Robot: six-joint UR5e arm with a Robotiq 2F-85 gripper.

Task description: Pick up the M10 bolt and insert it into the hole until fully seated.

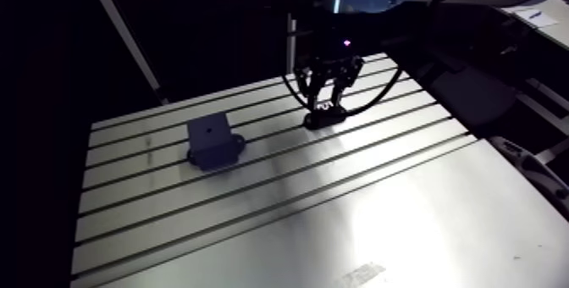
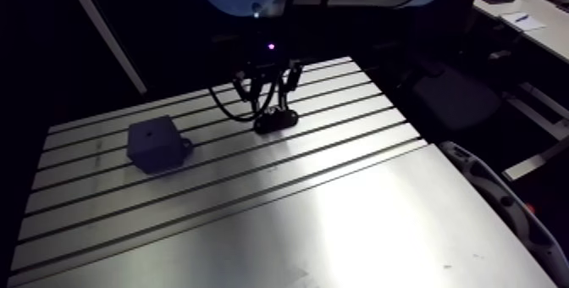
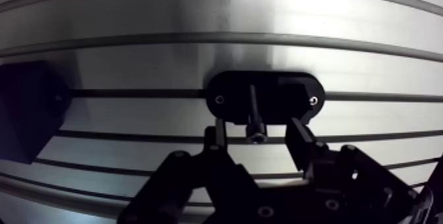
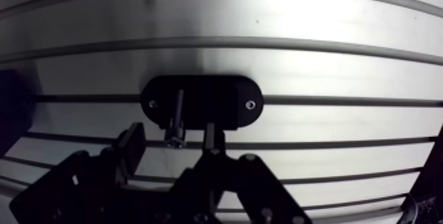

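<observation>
The bolt (image 3: 253, 108) is a dark, slim bolt with a socket head, sticking out of a black oval holder (image 3: 290, 96) that is screwed to the slotted table (image 3: 198, 16). My gripper (image 3: 258, 136) hangs just over the holder with the bolt's head midway between the fingers. Both fingertips (image 3: 218, 134) stand clear of the head, so the gripper is open. In the arm view the gripper (image 1: 328, 105) sits right above the holder (image 1: 327, 119). A dark block (image 1: 212, 139) with a hole in its top stands apart on the table, off to one side of the holder.
The dark block (image 3: 26, 118) has a small side tab and lies beyond one finger in the wrist view. Long grooves (image 1: 254, 185) run across the aluminium table. The table's near half (image 1: 406, 224) is bare metal with a small tape mark.
</observation>
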